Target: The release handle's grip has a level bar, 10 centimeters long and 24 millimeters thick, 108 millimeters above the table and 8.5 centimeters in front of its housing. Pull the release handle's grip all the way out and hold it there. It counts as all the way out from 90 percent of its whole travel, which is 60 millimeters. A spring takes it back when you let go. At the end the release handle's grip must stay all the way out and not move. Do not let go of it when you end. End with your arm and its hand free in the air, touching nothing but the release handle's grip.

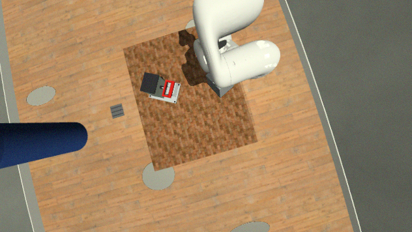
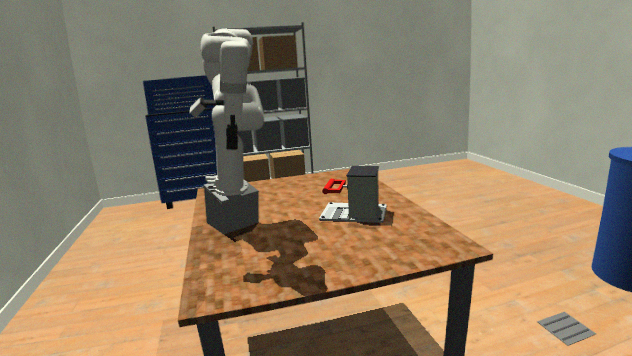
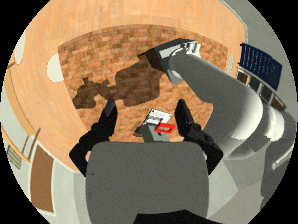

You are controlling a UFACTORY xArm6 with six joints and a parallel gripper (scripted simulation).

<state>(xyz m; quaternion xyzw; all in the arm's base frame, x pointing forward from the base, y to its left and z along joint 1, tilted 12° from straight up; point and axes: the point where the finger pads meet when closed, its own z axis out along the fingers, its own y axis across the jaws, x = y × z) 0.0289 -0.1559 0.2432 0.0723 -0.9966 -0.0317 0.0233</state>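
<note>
The release handle's red grip (image 1: 170, 89) sticks out of a dark grey housing (image 1: 152, 83) on a light base plate (image 1: 167, 94) on the table. In the exterior view the grip (image 2: 331, 185) is to the left of the housing (image 2: 363, 193), on the side facing the arm. My gripper (image 2: 231, 134) hangs high in front of the folded white arm, far above and away from the grip. In the wrist view its two black fingers stand wide open and empty, with the red grip (image 3: 165, 127) small and far below between them.
The arm's grey base block (image 2: 231, 208) stands at the middle of the table's left edge. A blue barrel (image 2: 615, 218) is at the right, a blue cabinet (image 2: 176, 132) and a shelf with boxes (image 2: 278, 100) behind the table.
</note>
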